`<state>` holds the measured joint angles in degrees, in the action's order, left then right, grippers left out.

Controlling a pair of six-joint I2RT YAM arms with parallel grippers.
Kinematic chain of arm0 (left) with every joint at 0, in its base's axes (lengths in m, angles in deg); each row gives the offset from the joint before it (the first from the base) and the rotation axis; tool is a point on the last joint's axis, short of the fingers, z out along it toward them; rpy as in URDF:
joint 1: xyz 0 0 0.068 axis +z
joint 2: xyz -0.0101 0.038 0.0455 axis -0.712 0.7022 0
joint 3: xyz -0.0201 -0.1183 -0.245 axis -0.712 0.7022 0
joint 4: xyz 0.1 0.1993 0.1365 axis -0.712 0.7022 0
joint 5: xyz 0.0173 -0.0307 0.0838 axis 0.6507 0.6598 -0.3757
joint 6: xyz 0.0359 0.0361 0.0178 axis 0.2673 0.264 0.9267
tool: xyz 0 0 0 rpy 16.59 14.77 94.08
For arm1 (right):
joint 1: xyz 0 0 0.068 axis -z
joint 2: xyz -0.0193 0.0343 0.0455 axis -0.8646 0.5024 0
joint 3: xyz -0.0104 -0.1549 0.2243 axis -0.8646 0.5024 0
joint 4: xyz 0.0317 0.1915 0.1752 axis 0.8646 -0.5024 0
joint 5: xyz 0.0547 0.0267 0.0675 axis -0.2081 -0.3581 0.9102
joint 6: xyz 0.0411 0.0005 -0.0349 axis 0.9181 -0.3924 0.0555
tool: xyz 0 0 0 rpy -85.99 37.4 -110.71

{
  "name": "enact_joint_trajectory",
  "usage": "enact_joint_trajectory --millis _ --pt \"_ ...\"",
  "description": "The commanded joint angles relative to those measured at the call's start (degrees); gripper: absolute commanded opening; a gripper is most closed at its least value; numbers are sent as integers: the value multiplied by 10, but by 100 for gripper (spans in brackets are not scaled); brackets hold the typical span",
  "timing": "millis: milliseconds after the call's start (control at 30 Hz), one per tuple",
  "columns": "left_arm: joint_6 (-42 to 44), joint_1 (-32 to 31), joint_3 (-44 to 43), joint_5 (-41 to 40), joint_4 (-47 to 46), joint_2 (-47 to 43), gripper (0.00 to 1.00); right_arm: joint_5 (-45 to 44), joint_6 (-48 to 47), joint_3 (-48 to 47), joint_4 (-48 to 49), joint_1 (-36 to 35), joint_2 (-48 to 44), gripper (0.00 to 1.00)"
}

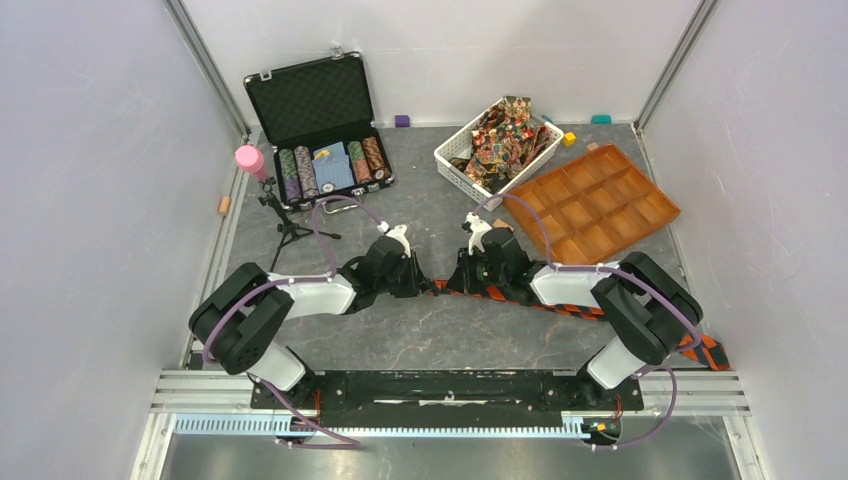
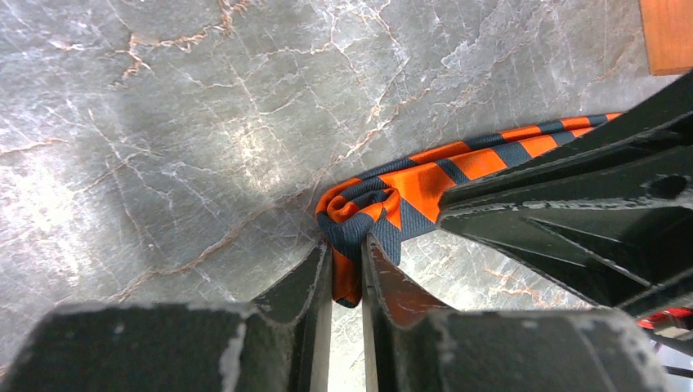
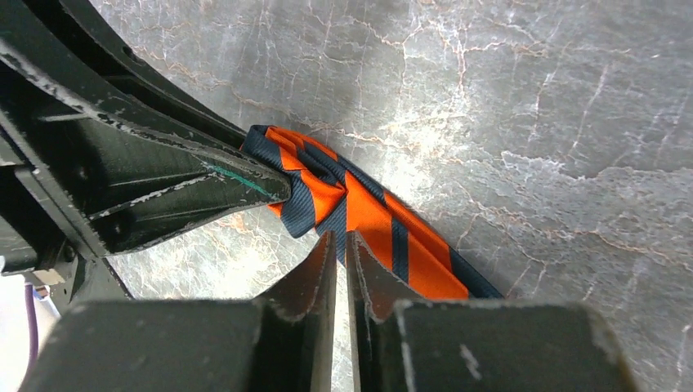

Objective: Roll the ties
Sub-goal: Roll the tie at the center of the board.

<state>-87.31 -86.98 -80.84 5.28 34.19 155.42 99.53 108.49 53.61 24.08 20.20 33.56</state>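
Note:
An orange tie with dark diagonal stripes (image 1: 575, 310) lies across the table from the middle to the right front. Its left end is curled into a small roll (image 2: 368, 204). My left gripper (image 2: 347, 245) is shut on that rolled end, with orange fabric pinched between its fingers. My right gripper (image 3: 342, 237) meets it from the other side, its tips at the edge of the tie (image 3: 368, 216). A thin slit between those jaws shows the table through it. The two grippers (image 1: 428, 285) (image 1: 455, 283) nearly touch at the table's middle. Several patterned ties (image 1: 500, 135) fill a white basket.
The white basket (image 1: 452, 165) stands at the back right, an orange compartment tray (image 1: 595, 205) beside it. An open black case of poker chips (image 1: 320, 130) stands at the back left. A small tripod with a pink top (image 1: 250, 160) is near the left wall.

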Motion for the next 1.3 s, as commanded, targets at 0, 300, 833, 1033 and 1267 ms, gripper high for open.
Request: enact_joint_trajectory --millis 0,300,833,1033,1267 --pt "28 0 -27 -38 51 -15 20 -32 -22 2 -21 -1 -33 15" --pt "26 -1 -28 -43 60 -39 20 -40 -35 -3 -22 -1 3 15" --pt "-12 -1 -4 -75 11 -33 21 -39 -33 20 -22 0 2 14" --pt "20 -4 -34 -94 76 -39 15 -29 -32 21 -21 -1 -9 13" --pt "76 -30 -96 -158 201 -41 13 -9 -26 19 -14 -1 -52 14"
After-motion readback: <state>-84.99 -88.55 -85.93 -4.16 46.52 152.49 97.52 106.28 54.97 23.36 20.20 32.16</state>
